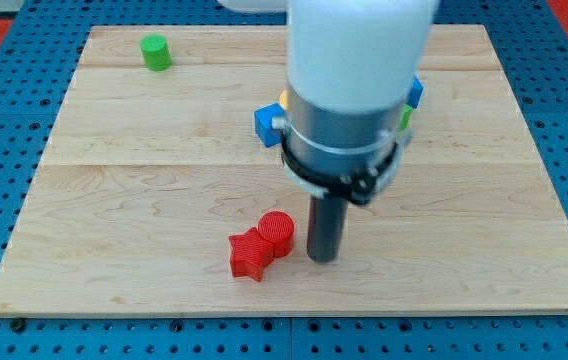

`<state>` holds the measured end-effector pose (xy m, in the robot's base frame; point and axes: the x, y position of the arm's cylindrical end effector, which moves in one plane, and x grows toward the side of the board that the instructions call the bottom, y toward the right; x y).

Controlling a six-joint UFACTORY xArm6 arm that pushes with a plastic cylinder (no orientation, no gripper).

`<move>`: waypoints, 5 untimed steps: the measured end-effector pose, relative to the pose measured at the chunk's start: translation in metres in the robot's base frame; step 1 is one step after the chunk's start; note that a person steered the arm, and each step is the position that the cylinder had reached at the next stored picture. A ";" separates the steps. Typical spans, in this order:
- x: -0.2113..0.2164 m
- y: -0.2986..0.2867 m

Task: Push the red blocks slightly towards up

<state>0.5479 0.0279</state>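
A red cylinder (277, 231) and a red star-shaped block (249, 254) lie touching each other near the view's bottom middle of the wooden board (114, 200). My tip (323, 257) stands just to the right of the red cylinder, with a narrow gap between them, and level with the star block's height in the view. The rod rises into the arm's white and grey body, which hides the board's top middle.
A green cylinder (156, 52) sits near the board's top left. A blue block (267, 123) shows at the left of the arm body; a second blue block (416, 92), with a green piece (405, 117) below it, peeks out at its right. A yellow bit (284, 98) peeks by the blue block.
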 end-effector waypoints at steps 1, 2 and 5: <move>-0.038 -0.068; -0.040 -0.050; 0.036 -0.094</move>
<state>0.5839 -0.0662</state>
